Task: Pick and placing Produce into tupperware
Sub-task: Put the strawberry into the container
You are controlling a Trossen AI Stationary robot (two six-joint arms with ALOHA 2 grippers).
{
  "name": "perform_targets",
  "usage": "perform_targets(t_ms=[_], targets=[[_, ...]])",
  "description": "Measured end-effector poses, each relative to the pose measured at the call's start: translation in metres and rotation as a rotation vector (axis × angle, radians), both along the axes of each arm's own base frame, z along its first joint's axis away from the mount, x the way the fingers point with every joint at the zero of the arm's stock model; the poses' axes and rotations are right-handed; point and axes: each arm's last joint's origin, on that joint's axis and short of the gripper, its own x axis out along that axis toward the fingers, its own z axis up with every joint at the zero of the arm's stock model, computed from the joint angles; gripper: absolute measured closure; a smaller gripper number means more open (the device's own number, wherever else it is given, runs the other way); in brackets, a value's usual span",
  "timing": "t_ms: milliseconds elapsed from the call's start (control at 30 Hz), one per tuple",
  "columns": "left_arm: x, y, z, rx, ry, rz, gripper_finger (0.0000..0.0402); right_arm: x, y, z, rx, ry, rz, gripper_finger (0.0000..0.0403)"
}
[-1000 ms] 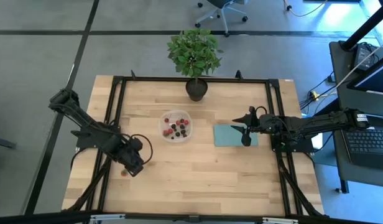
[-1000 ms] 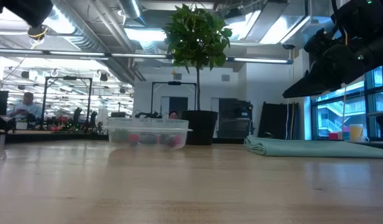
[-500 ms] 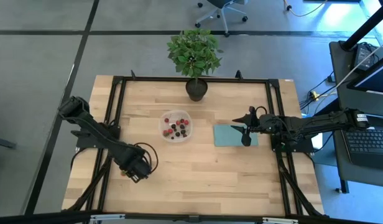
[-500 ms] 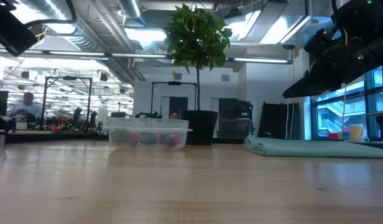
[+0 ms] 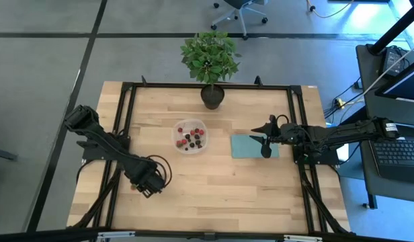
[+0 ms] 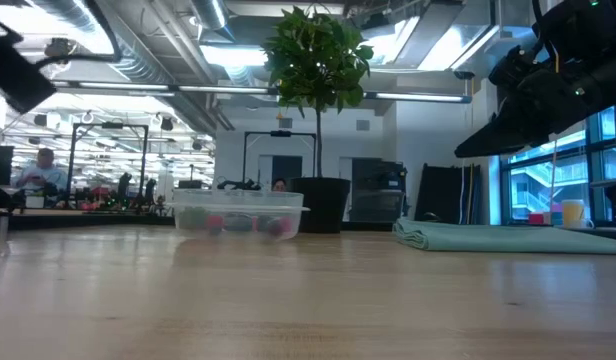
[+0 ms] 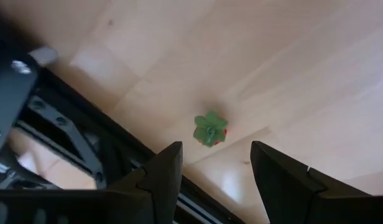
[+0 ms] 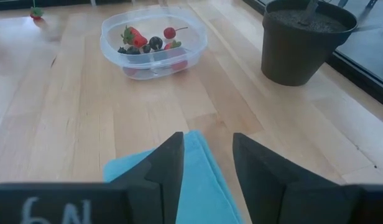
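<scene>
The clear tupperware [image 5: 189,136] stands mid-table with red and dark berries inside; it also shows in the low view [image 6: 238,214] and the right wrist view [image 8: 153,40]. One small strawberry [image 7: 210,129], green leaves up, lies on the wood by the table's left frame rail [image 5: 133,187]. My left gripper [image 7: 216,152] hovers open above it, pointing steeply down, with the berry just beyond the fingertips [image 5: 146,183]. My right gripper [image 8: 208,146] waits open above the teal cloth [image 5: 254,146].
A potted plant [image 5: 211,64] stands at the table's far edge. The black frame rail [image 7: 86,143] runs close beside the loose strawberry. Bare wood lies between the strawberry and the tupperware. A person sits far off in the room behind [image 6: 38,170].
My left gripper has come down toward the loose strawberry at the table's left side and has tipped to point more steeply downward. Its fingers stay as far apart as before. The strawberry has not moved.
</scene>
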Motion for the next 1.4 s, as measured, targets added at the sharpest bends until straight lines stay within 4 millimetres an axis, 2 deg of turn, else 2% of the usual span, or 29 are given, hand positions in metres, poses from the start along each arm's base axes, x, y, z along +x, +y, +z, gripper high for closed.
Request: perform_targets(t_ms=[233,833,1400], targets=[[-0.001,-0.001,-0.015,-0.071,-0.014,0.008,0.0219,0.000,0.000,0.000,-0.001,0.000,0.000,0.0262],[-0.007,0.003,-0.028,-0.074,0.001,0.035,0.0221,0.000,0.000,0.000,-0.001,0.001,0.001,0.0262],[-0.007,0.003,-0.028,-0.073,0.002,0.036,0.0329,0.000,0.000,0.000,-0.001,0.001,0.000,0.0262]])
